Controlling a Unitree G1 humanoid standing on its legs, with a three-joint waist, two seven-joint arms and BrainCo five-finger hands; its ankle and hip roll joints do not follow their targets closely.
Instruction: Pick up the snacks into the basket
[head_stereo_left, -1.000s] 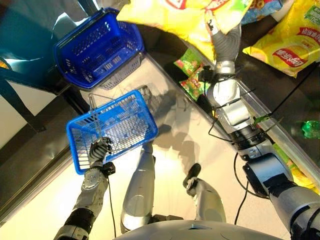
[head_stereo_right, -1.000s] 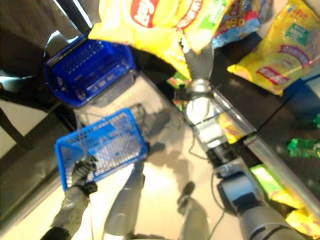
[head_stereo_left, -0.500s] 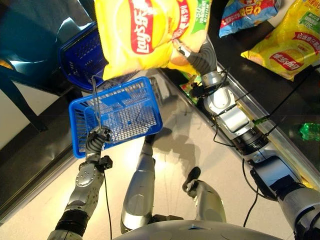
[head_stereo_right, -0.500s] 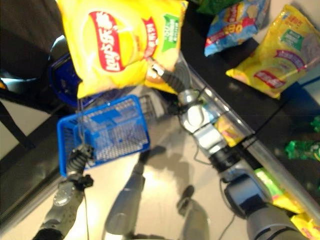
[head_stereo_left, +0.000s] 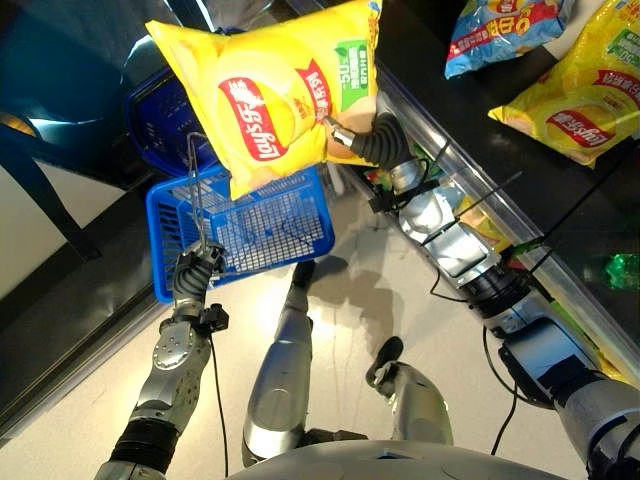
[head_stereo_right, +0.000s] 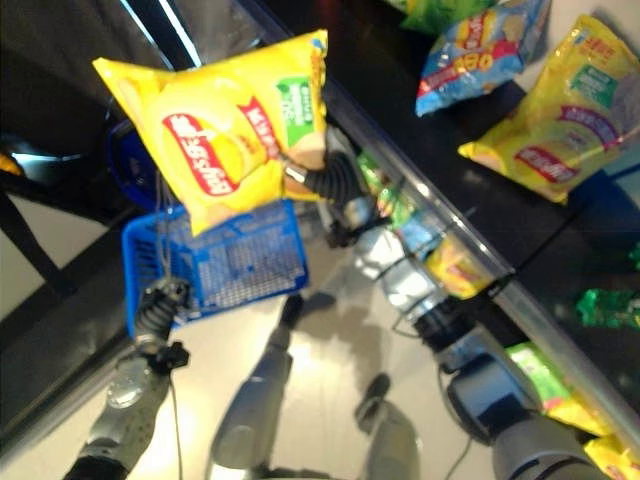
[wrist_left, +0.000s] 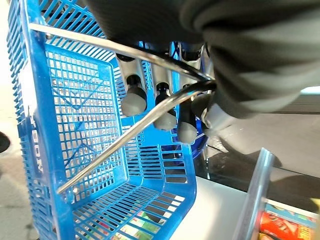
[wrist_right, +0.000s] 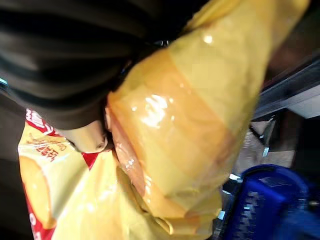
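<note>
1. The yellow chip bag (head_stereo_left: 280, 100) looks light and air-puffed, with a glossy, slippery film. I judge its contents crush easily, so it wants a gentle pinch at a flat seam or corner, not a squeeze across the swollen middle.

2. The right hand (head_stereo_left: 365, 140) has that kind of hold: its fingers are closed on the bag's lower corner. The rest of the bag stands up and away from the fingertips, toward the left arm's side. In the right wrist view the film (wrist_right: 185, 125) bunches against the hand's dark cover, so the hold looks firm, though the fingers themselves are mostly hidden there.

3. The bag hangs in the air just above the blue basket (head_stereo_left: 170, 250), partly overlapping its far rim. It is not yet inside.

4. The left hand (head_stereo_left: 195, 275) is curled round the basket's wire handle (wrist_left: 130, 145), with the dark-tipped fingers (wrist_left: 134, 102) wrapped over the wire. The basket hangs beyond those fingers, its open top facing the bag.

5. A second blue basket (head_stereo_left: 160, 115) sits beyond the held one. More snack bags (head_stereo_left: 570, 90) lie on the dark counter (head_stereo_left: 430, 60), well apart from either hand.
</note>
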